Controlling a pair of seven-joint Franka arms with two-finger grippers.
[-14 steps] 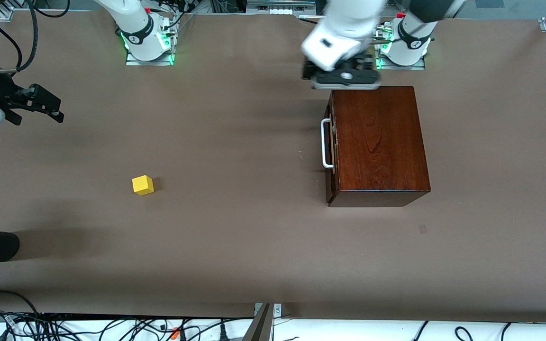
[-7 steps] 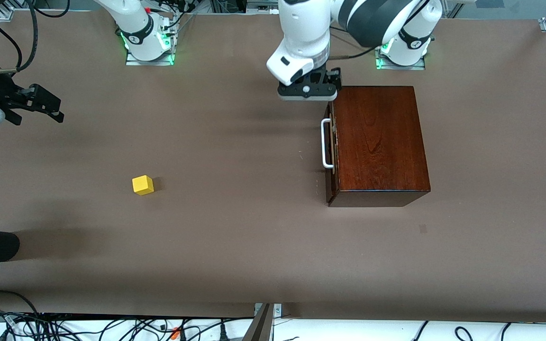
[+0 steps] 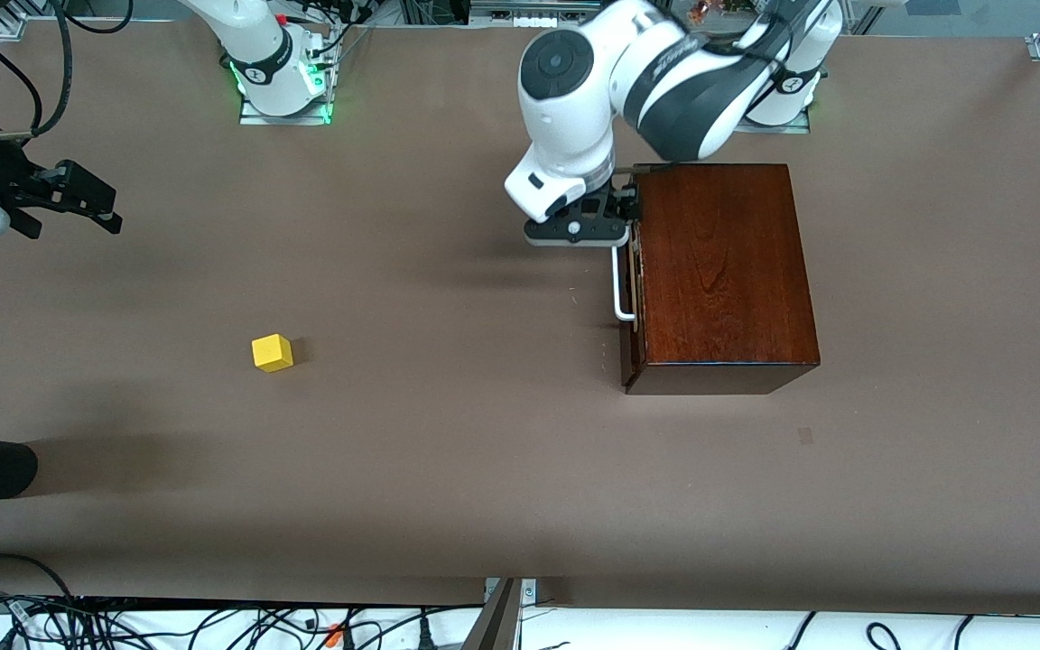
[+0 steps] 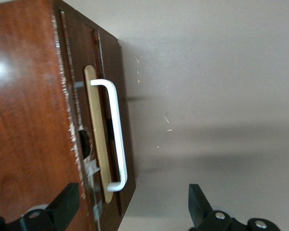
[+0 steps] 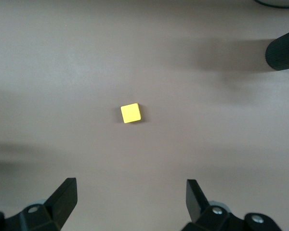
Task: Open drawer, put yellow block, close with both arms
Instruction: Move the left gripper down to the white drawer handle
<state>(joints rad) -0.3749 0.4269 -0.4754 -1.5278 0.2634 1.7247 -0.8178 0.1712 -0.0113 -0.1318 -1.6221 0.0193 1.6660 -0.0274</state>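
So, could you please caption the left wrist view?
Open left gripper poised at the closed drawer's white bar handle.

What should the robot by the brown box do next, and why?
Probably lower the left tool until its open fingers straddle the white metal bar handle, then shut. The dark mahogany drawer looks closed, nothing is gripped, and the small yellow block waits on the table.

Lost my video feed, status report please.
Left claw open, over the drawer handle, not gripping. Drawer shut. Right claw open, waiting at the right arm's end. Yellow block untouched on table; nothing in the way.
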